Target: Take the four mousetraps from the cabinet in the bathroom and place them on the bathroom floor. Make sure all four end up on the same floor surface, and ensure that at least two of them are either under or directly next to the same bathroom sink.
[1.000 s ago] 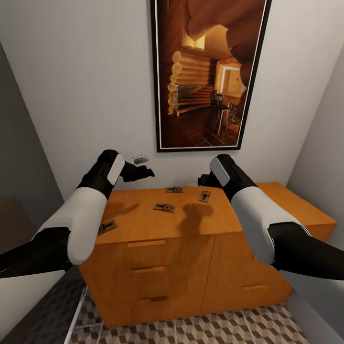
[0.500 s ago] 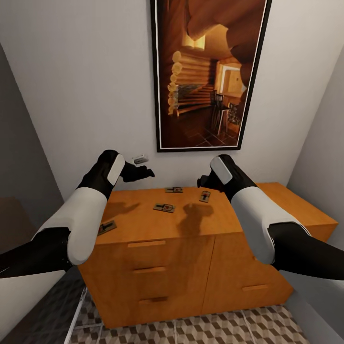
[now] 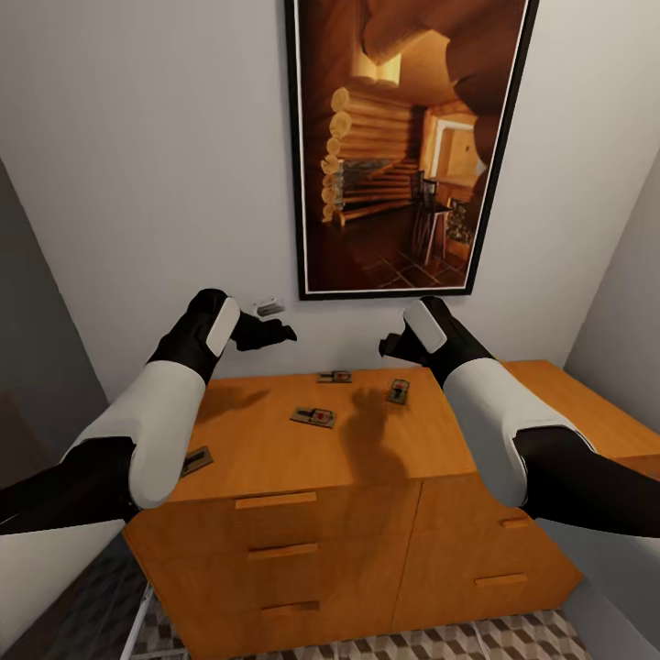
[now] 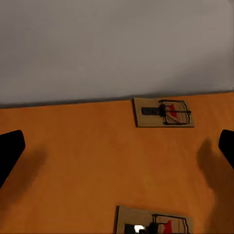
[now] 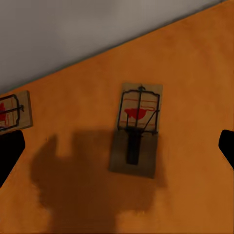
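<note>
On the top of the cabinet [image 3: 275, 449], seen from the head camera, the nearest mousetrap [image 3: 196, 460] lies at about 8 o'clock, near the front left edge and half hidden by the left forearm. A second mousetrap [image 3: 313, 417] lies near the centre, a third [image 3: 397, 391] at about 2 o'clock, and the fourth [image 3: 335, 377] at 12 o'clock, close to the wall. All four are flat and apart from each other. The left gripper [image 3: 275, 332] and the right gripper [image 3: 390, 346] hover above the top; in each wrist view the two fingertips stand wide apart with nothing between them. I judge the step is the first pick: the right gripper should descend straight over the trap below it [image 5: 135, 129], fingers across its short width, and clear of the wire. The trap is thin, so it may slip if the fingers meet too high.
</note>
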